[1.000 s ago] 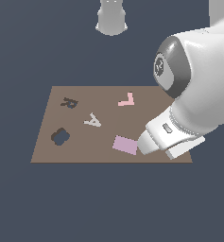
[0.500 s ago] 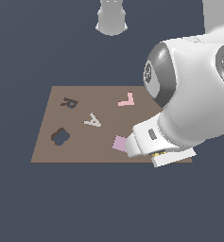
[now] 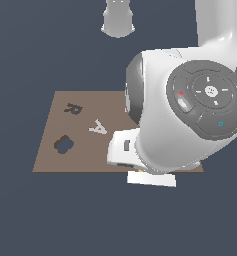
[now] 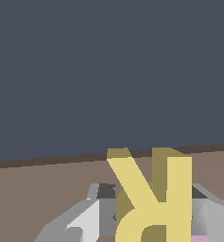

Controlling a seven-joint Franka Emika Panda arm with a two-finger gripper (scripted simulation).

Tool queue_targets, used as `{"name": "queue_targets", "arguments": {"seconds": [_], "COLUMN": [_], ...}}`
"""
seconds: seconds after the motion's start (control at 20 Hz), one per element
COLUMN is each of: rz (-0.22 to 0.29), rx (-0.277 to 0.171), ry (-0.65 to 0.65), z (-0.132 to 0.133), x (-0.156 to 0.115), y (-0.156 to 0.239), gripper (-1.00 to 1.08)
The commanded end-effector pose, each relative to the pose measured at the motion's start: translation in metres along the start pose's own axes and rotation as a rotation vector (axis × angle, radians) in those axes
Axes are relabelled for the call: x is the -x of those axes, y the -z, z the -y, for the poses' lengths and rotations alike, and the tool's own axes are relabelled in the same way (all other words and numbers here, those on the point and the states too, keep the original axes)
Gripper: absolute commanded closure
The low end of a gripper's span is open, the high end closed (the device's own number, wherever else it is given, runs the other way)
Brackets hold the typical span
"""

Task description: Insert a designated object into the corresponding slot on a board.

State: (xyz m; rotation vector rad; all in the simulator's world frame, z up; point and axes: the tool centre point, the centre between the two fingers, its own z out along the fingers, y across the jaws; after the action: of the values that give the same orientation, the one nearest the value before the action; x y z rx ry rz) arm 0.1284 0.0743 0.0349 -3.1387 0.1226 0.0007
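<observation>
Between gripper [image 4: 151, 215] fingers, seemingly gripped, yellow R [image 4: 156, 198]

Simulated scene, brown board [image 3: 115, 155], flat dark-blue void

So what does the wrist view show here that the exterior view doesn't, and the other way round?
Only the wrist view shows the thick yellow R-shaped block, sitting between the grey gripper fingers; whether they actually clamp it is unclear. Only the exterior view shows the small dark R-shaped cutout, the dark rounded blob-shaped cutout, the grey letter A and the white arm body, which hides the block. Both show the flat brown board against the dark floor.
</observation>
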Motion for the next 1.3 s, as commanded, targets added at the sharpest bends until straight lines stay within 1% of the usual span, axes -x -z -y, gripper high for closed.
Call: {"name": "queue_targets", "arguments": {"seconds": [0.0, 0.35, 0.65, 0.95, 1.25], "rz": [0.000, -0.001, -0.001, -0.001, -0.001], "rx": [0.000, 0.000, -0.001, -0.001, -0.001], "ry": [-0.090, -0.332, -0.544, -0.772, -1.025], "z": [-0.016, -0.063, -0.104, -0.146, -0.187], "x": [-0.005, -0.010, -0.005, 0.011, 0.039], "y": [0.001, 0.001, 0.002, 0.003, 0.004], "gripper": [1.08, 1.08, 1.08, 1.08, 1.08]}}
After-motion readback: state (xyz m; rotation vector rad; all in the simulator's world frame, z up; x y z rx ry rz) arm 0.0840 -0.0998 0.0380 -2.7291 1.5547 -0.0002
